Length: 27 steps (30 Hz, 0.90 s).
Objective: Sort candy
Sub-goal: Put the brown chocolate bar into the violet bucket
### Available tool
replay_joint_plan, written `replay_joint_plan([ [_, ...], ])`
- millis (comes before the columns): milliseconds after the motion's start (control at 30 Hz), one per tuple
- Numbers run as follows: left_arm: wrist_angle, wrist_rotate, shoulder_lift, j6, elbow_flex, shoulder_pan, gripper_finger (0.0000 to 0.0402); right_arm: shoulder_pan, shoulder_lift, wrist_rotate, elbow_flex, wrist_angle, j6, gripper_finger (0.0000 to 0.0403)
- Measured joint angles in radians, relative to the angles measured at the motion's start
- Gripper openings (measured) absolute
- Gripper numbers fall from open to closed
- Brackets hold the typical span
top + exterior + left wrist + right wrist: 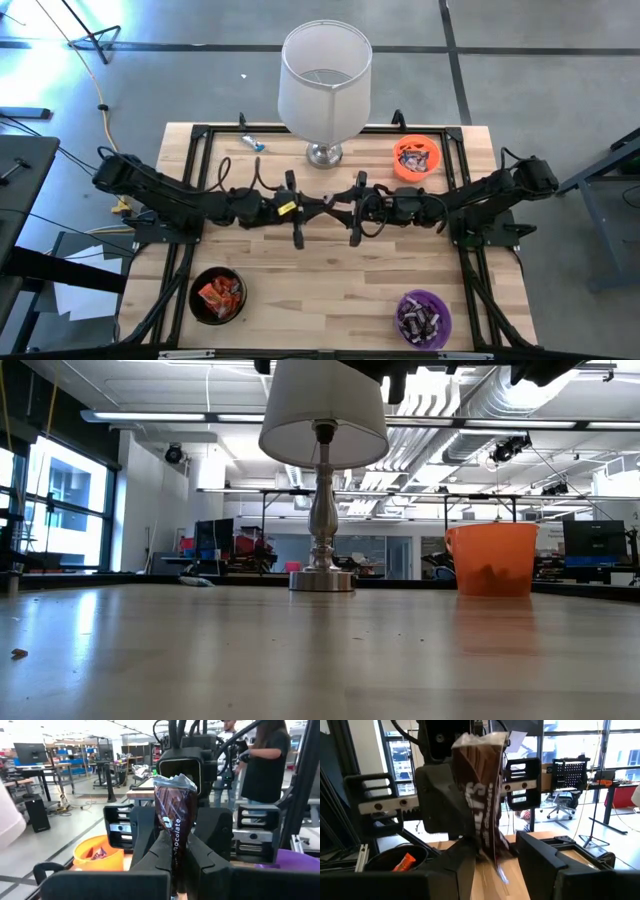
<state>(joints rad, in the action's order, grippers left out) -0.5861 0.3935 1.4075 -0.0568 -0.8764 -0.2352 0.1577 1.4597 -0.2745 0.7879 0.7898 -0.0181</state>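
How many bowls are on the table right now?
3: a small orange plastic bowl right of the lamp at the far edge, a black bowl near-left, a purple bowl near-right. None looks hidden.

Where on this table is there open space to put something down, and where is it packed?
Bare wood lies between the black bowl and purple bowl, along the near edge, and a smaller patch between the lamp and orange bowl. The middle is crowded: the left gripper and right gripper meet there, the left one pinching a brown candy bar.
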Motion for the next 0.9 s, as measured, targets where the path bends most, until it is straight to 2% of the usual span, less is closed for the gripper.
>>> replay_joint_plan([
  [300,0.045,0.000,0.036,-0.051,-0.058,-0.001,0.0000,0.000,0.000,0.027,0.000,0.000,-0.004,0.0124],
  [567,0.051,0.008,0.035,-0.052,-0.058,-0.001,0.0001,0.000,0.000,0.048,0.000,-0.011,0.000,0.0014],
  [733,0.055,0.012,0.036,-0.101,-0.058,-0.002,0.0009,0.000,0.000,0.047,0.000,-0.023,-0.023,0.0009],
  [900,0.107,0.072,0.036,-0.159,-0.058,-0.009,0.0048,-0.002,0.000,0.036,0.000,-0.045,-0.026,0.0005],
])
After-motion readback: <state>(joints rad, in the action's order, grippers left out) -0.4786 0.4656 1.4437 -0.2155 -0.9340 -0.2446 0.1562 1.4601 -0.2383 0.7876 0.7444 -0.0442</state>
